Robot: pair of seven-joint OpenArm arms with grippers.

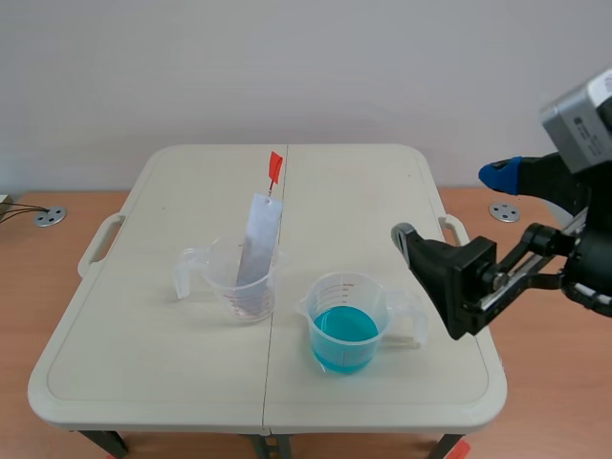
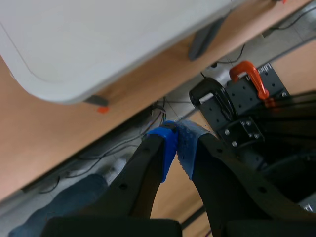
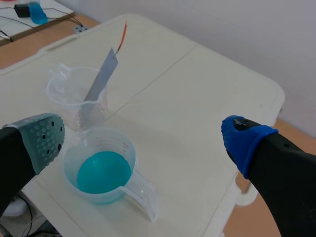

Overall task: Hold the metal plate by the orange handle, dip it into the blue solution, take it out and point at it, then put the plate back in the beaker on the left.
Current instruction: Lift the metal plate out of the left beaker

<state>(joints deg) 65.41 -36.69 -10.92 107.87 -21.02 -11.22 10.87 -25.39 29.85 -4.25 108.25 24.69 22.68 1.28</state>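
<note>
Metal plate point(image 1: 256, 251) seen standing tilted in clear beaker point(image 1: 241, 285), orange handle point(image 1: 274, 168) up. Blue solution point(image 1: 344, 328) just beside. Right hand point(image 3: 143, 140) spread wide near it. Left hand point(image 2: 176, 144) shown only by own wrist view: pressed together, off desk point(image 2: 74, 44).

A: colours on the bench?
B: metal plate point(image 1: 256, 251) silver-grey, handle point(image 1: 274, 168) orange-red. solution point(image 1: 344, 330) turquoise-blue. left beaker point(image 1: 225, 277) clear, right beaker point(image 1: 356, 287) clear with faint red scale marks.
A: pads?
B: right gripper point(image 3: 143, 140): one pad point(image 3: 45, 140) grey-green with dark dots, the other blue. left gripper point(image 2: 177, 140): one blue, the other pale grey-blue. fingers point(image 3: 286, 173) black. table point(image 1: 143, 325) cream.
</note>
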